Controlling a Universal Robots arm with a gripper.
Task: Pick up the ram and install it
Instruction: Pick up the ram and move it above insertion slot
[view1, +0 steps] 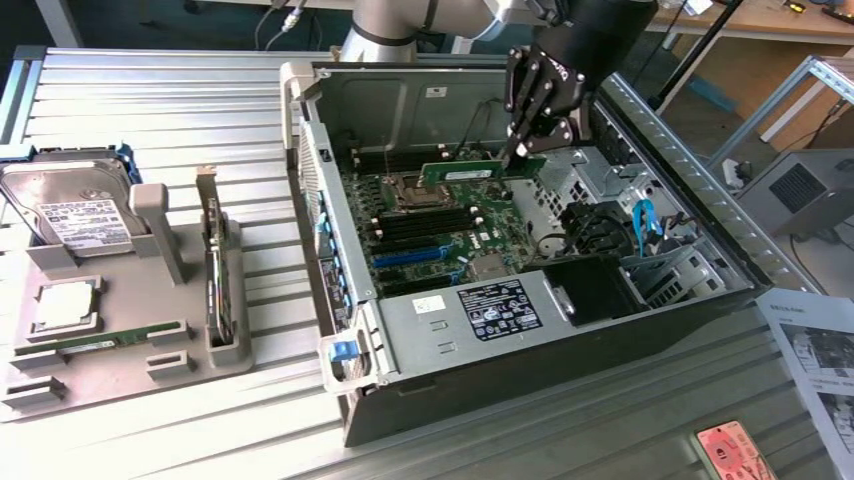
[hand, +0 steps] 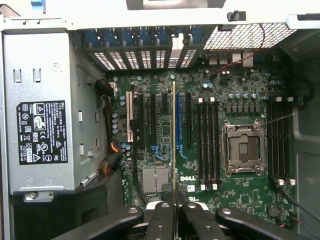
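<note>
Currently, I have the gripper (view1: 522, 152) clenched on the ram (view1: 467, 172), its long axis parallel to the memory slots (hand: 208, 142) offset beside the jaws.

Two cameras give us the scene. Our exterior view sits high and off the arm (view1: 400, 25), looking down at a slant across the ribbed counter (view1: 160, 110) onto the open computer case (view1: 400, 95), far enough back that we take in the tool (view1: 525, 155) and the grey tray (view1: 107, 375) well away from it. Our wrist view sits just behind the tool and faces straight down past its fingers (hand: 161, 220) into the case, close over the motherboard (hand: 240, 195); the ram (hand: 173, 130) pinched there runs edge-on away from the lens. We find the motherboard, the processor socket (hand: 242, 147) off to one side of the tool, and the labelled power supply (hand: 40, 75) farther off in both.
</note>
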